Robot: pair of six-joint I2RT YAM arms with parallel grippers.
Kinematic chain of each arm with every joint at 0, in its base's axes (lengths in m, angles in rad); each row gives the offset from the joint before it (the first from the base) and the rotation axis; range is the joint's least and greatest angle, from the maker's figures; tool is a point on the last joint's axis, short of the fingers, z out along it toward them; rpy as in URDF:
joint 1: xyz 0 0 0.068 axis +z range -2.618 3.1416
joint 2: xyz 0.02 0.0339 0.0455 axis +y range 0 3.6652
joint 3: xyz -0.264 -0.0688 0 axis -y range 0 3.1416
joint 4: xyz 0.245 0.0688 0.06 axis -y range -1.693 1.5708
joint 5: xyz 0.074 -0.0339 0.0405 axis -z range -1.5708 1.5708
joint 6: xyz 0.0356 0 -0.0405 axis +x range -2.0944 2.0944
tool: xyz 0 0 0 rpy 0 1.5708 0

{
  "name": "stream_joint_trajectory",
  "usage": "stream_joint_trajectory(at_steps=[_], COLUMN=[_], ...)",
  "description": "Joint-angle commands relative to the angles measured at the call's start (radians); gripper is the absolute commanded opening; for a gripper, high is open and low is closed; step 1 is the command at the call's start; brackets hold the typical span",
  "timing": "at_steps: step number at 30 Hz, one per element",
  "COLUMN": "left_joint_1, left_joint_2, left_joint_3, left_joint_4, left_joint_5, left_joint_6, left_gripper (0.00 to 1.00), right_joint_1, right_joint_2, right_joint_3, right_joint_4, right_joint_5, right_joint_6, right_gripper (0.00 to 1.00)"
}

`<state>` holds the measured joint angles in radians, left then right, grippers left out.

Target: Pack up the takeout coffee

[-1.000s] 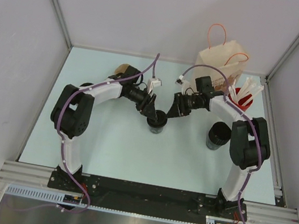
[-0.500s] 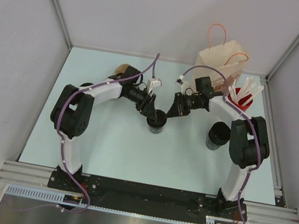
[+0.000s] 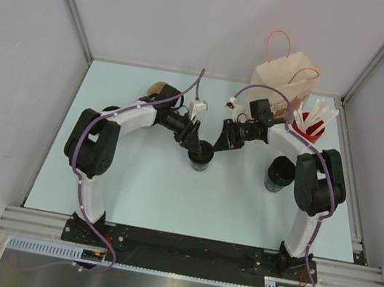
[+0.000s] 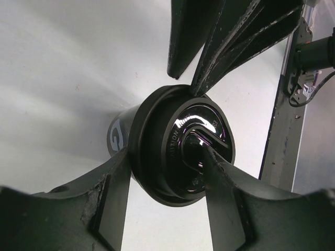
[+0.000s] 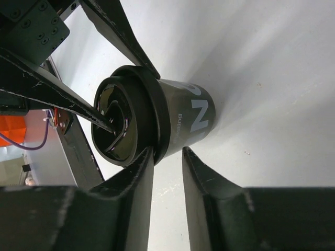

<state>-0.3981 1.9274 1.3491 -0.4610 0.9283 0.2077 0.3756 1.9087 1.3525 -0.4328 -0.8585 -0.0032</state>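
Observation:
The takeout coffee, a short black cup with a ringed black lid, stands upright mid-table. My left gripper comes at it from the left. In the left wrist view that gripper holds the lid, one finger against the rim's outer side and the other in the recess on top. My right gripper reaches in from the right. Its fingers stand a narrow gap apart at the lid's edge: one touches the rim, the other lies beside the cup wall.
A paper bag with orange handles stands open at the back right. Beside it is a red cup of white sticks. A second black cup sits by the right arm. A brown object lies at the back left.

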Motion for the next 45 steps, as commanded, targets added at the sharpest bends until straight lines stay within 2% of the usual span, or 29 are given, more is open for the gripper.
stream_joint_trajectory(at_steps=[1,4,12,22,34,45], left_joint_1=[-0.008,-0.01,-0.013,-0.015,-0.016,-0.016], left_joint_2=[0.044,0.048,0.042,0.042,0.036,0.035], left_joint_3=[-0.051,-0.051,-0.056,-0.061,-0.067,-0.071], left_joint_4=[-0.044,-0.044,-0.044,-0.044,-0.041,-0.039], left_joint_5=[-0.241,-0.244,-0.26,-0.263,-0.266,-0.263], left_joint_6=[0.087,0.085,0.088,0.091,0.093,0.094], left_gripper=[0.53,0.52,0.51,0.51,0.51,0.51], right_joint_1=[-0.012,-0.038,-0.043,-0.018,0.0,-0.027], right_joint_2=[-0.023,-0.045,-0.01,0.055,0.11,0.067], right_joint_3=[-0.032,-0.013,0.004,0.023,0.045,0.046], right_joint_4=[0.051,0.077,0.192,0.206,0.217,0.247], right_joint_5=[0.053,-0.025,-0.148,-0.116,-0.142,-0.171], right_joint_6=[-0.023,-0.001,0.109,0.129,0.155,0.2], right_gripper=[0.37,0.44,0.46,0.45,0.37,0.39])
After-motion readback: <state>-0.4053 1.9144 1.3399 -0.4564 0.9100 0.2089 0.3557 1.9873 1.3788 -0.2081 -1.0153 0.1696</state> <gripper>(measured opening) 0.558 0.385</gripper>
